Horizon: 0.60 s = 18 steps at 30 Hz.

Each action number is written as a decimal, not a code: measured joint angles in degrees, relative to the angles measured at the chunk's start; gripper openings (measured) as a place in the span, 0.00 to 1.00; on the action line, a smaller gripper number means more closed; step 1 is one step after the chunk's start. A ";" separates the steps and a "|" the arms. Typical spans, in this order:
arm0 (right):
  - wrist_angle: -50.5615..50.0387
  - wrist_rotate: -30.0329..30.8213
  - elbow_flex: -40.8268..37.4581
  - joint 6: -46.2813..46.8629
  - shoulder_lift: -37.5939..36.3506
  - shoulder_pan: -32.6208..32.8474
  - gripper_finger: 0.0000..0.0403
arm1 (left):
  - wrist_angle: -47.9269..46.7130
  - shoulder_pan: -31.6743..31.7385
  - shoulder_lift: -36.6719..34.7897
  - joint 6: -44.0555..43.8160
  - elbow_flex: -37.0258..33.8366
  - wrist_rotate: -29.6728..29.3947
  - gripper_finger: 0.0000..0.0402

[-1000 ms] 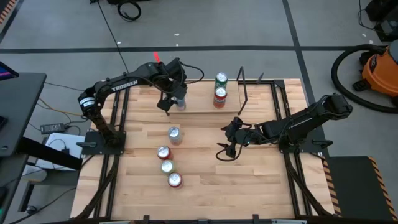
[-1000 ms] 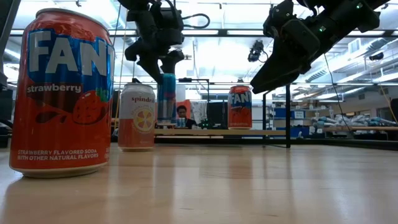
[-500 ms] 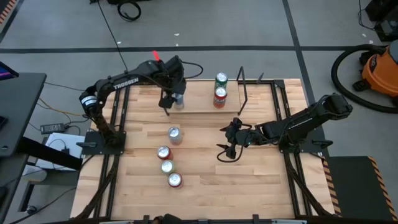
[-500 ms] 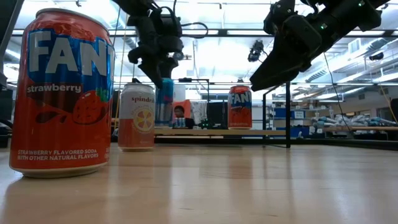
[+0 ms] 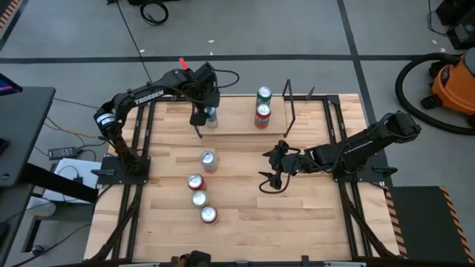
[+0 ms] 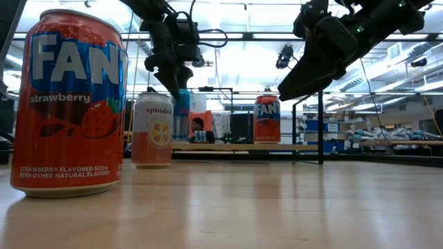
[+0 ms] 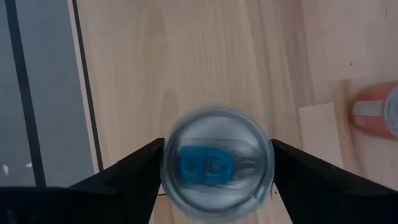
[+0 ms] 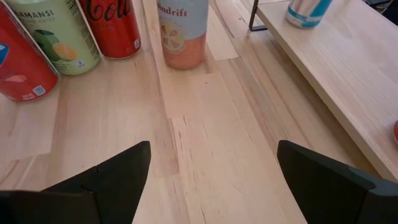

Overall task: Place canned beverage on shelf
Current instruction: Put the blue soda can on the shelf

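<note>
My arms are dark, jointed links; my left arm (image 5: 141,96) bears white TROSSEN lettering, black cabling and a red tag (image 5: 182,64).

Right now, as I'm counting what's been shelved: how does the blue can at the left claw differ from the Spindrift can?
The blue can stands on the shelf, with the left claw right at it. The Spindrift can stands on the tabletop, with no claw at it. The blue can is blue and white with a blue tab, while the Spindrift can is pale above and orange-pink below. Both stand upright.
</note>
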 joint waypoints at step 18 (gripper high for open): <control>0.03 0.02 0.00 -0.17 0.00 0.00 0.90 | 0.97 -0.14 -0.09 -3.73 0.02 -1.35 0.77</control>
